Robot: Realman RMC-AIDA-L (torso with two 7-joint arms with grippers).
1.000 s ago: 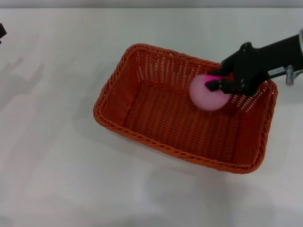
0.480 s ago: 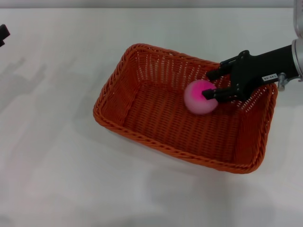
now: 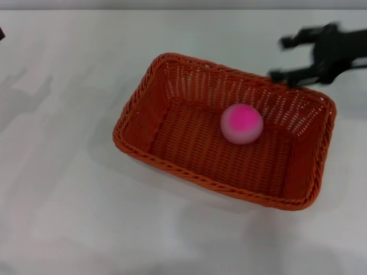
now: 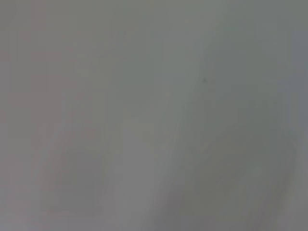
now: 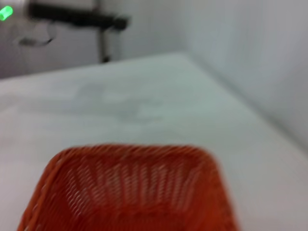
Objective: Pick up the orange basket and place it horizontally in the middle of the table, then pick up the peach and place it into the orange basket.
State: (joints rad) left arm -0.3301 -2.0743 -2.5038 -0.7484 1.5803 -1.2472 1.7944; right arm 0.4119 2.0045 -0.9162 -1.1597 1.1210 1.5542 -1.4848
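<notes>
The table (image 3: 69,189) is a broad white surface filling nearly the whole head view, with faint grey shadows at the left of the frame and a narrow grey strip along the top edge. The right wrist view shows the same white tabletop running back to a pale wall, with the left arm's dark gripper held out level and a small green light (image 5: 6,12) at upper left of that frame. The left wrist view shows only a plain, featureless grey-white surface.

The orange basket (image 3: 143,91) lies right of centre in the head view, its long axis running from upper left to lower right, open side up; its left end also fills the lower part of the right wrist view (image 5: 130,159). The peach (image 3: 242,124) rests on the basket floor, toward the upper right part of the interior, magenta patch facing up, touching no gripper.

The right gripper (image 3: 282,58) appears at upper right of the head view, blurred, above and just outside the basket's far right corner. Its two dark fingers (image 3: 292,41) stand spread apart with nothing between them, clear of both peach and rim.

The left gripper can be made out, blurred, in the right wrist view, and it is open
</notes>
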